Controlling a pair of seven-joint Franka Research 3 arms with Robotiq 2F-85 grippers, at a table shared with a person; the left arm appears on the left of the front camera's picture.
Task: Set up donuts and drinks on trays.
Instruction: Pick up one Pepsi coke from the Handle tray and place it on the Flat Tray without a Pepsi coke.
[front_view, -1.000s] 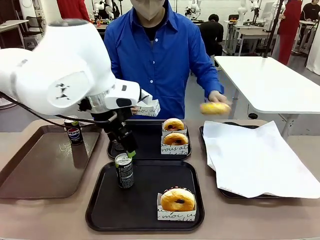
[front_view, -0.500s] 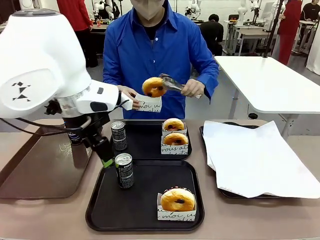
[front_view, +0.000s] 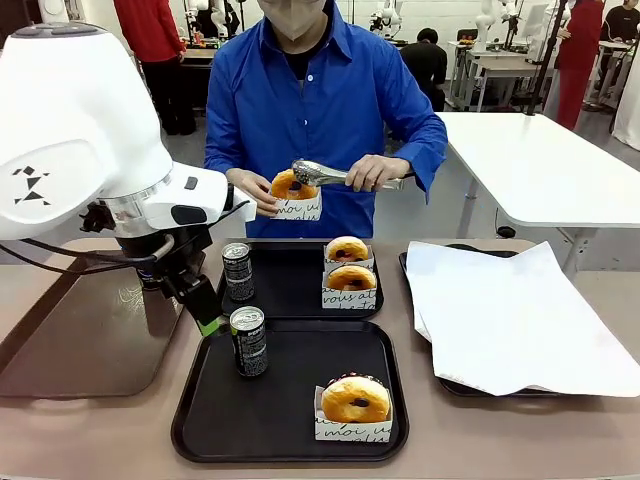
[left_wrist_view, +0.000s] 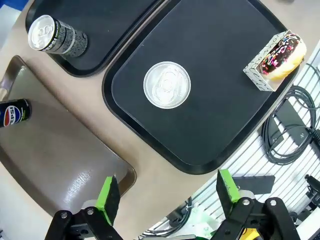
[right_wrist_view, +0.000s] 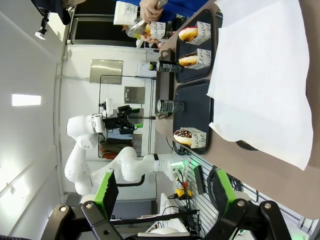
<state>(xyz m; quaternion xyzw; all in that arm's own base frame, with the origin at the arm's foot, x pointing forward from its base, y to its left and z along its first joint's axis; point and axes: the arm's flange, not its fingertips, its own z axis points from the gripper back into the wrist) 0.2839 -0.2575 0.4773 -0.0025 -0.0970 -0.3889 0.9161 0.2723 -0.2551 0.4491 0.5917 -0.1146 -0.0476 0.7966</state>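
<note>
Two black trays lie mid-table. On the near tray (front_view: 290, 400) stand a drink can (front_view: 248, 341) and a sprinkled donut (front_view: 355, 399) in a paper sleeve. The far tray (front_view: 295, 285) holds a second can (front_view: 237, 271) and two sleeved donuts (front_view: 347, 250). My left gripper (front_view: 205, 312) hangs open and holding nothing just left of the near can. From the left wrist view, that can's top (left_wrist_view: 166, 85) lies ahead of the gripper (left_wrist_view: 168, 190). My right gripper (right_wrist_view: 165, 187) is open and holding nothing, off to the side. The person sets a donut (front_view: 290, 184) into a hand-held sleeve with tongs (front_view: 335, 175).
A brown tray (front_view: 80, 340) lies at the left with a blue cola can (left_wrist_view: 12, 112) on it, close behind my left arm. A tray covered with white paper (front_view: 520, 310) takes up the right side. The person stands at the far edge.
My left gripper has drawn back to the left, away from the near can, still open. The person carried a donut over with tongs and lowered it into the sleeve.
</note>
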